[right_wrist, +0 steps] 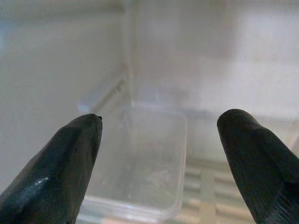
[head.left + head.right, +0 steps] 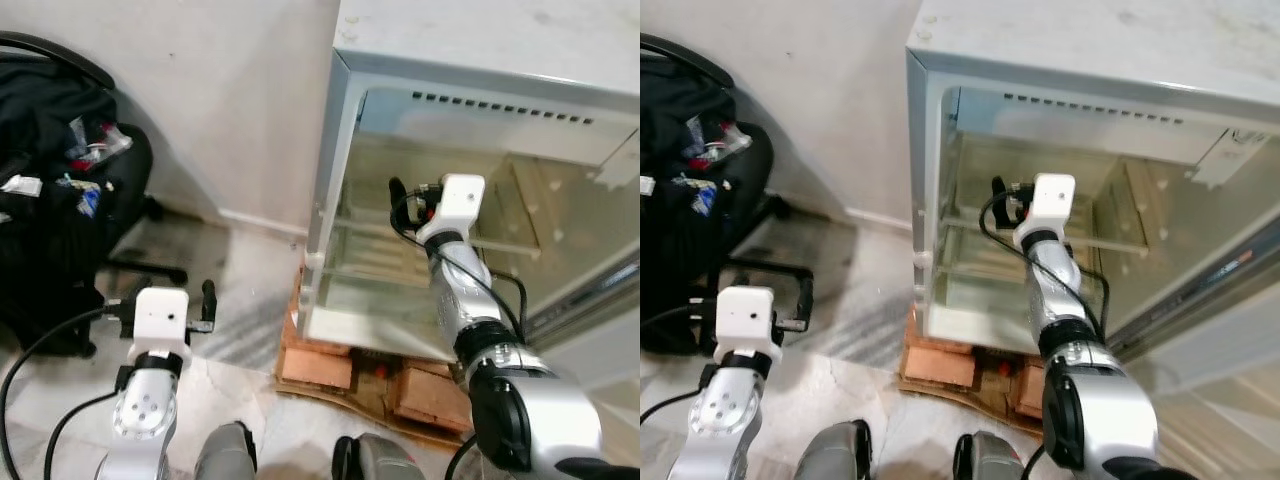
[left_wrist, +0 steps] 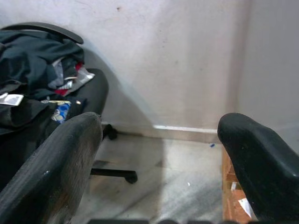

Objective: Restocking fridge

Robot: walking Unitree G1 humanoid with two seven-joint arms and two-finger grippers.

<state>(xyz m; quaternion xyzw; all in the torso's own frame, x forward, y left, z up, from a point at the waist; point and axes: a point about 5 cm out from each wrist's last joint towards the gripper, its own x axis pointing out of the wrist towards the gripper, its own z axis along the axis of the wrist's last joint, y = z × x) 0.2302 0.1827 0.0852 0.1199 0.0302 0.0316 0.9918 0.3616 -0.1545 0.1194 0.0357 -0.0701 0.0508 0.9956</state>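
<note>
Right wrist view looks into the fridge (image 2: 345,80) and shows a clear plastic container (image 1: 140,163) sitting on a shelf, low and toward the back, straight ahead of the right gripper (image 1: 159,154). The two black fingers stand wide apart with nothing between them, and the container lies in the gap beyond their tips, not yet touched. Its long side seems to run away from the camera, so the short front edge faces the fingers; that is a guess, since the plastic is see-through and its back rim blurs into the fridge wall. From the head views the right gripper (image 2: 405,205) is inside the open fridge, above the glass shelf (image 2: 380,232), and this arm is plainly the nearer one to anything inside.

The left gripper (image 2: 165,310) hangs low outside the fridge, over the floor (image 2: 240,300), well apart from the opening. Its fingers are spread too and hold nothing.

The fridge stands on bricks (image 2: 320,365). To its left, a black office chair (image 2: 60,200) is piled with dark clothes and small packets.

The container cannot be made out in the head views through the glare on the shelves. The fridge door is cut off at the right edge, and whether the container holds anything is too hazy to tell.
</note>
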